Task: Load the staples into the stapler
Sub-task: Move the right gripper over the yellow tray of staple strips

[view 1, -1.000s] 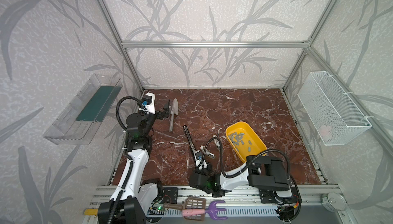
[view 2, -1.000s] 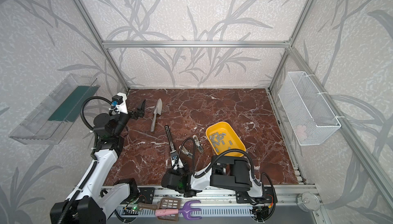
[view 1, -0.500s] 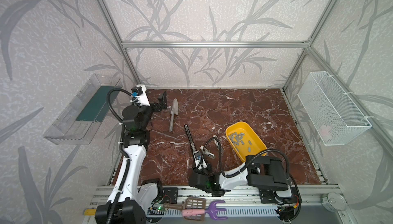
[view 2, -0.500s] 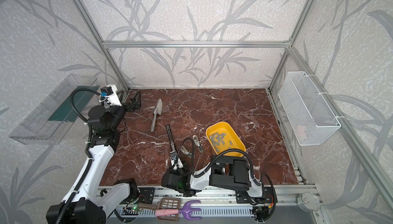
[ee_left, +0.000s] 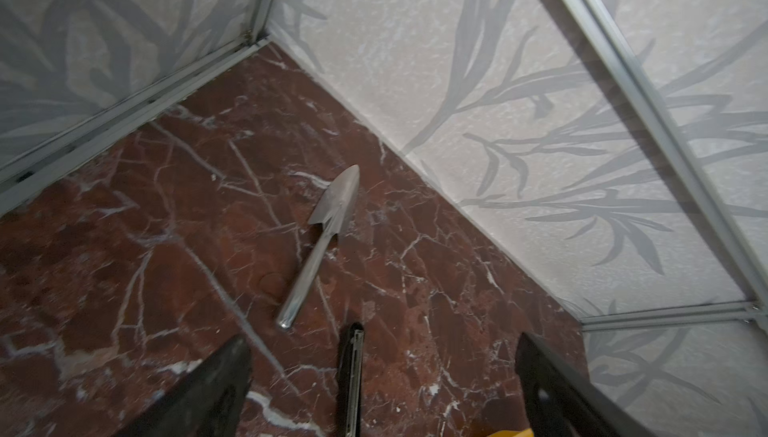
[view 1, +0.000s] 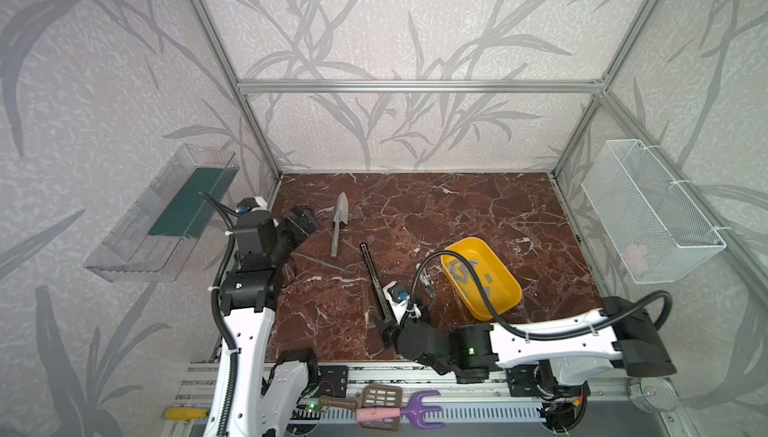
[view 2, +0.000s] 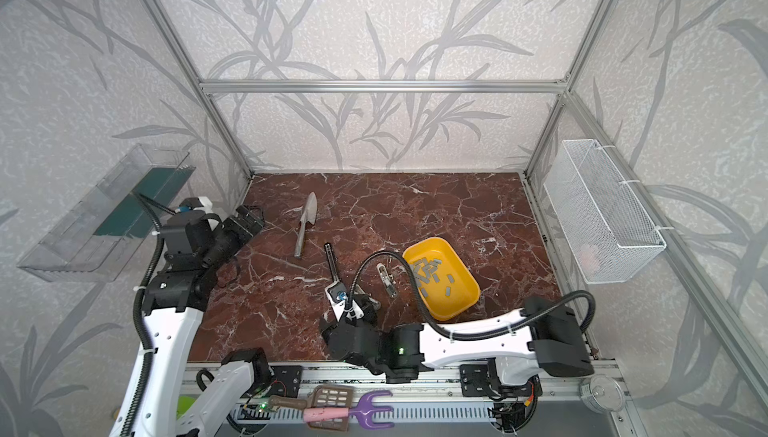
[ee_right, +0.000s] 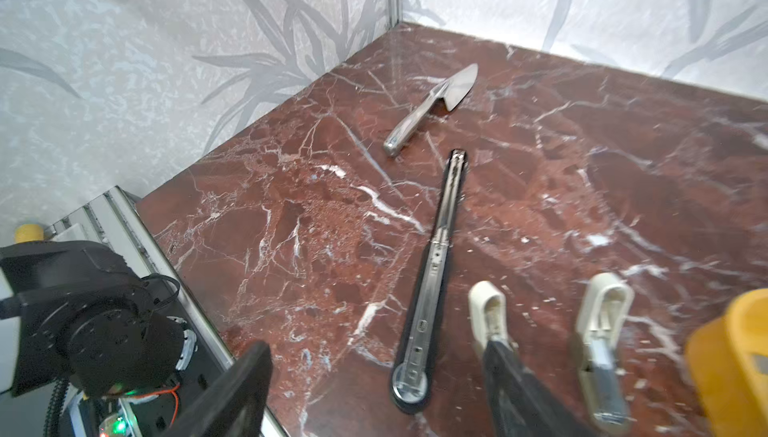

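Since the earlier frame, the right gripper has spread from near-closed to wide. The left gripper has dipped a little and drawn back toward the robot's side of the table. Both stand wide apart and hold nothing.

In both top views the stapler lies flat on the table just left of the tray. It is opened out with its rail facing up. Its rounded end shows between the right jaws in the wrist view, untouched by them. The rail appears bare. The staples lie loose in the tray.

Assessment: opening is done. Picking a strip, seating it in the rail and closing remain.
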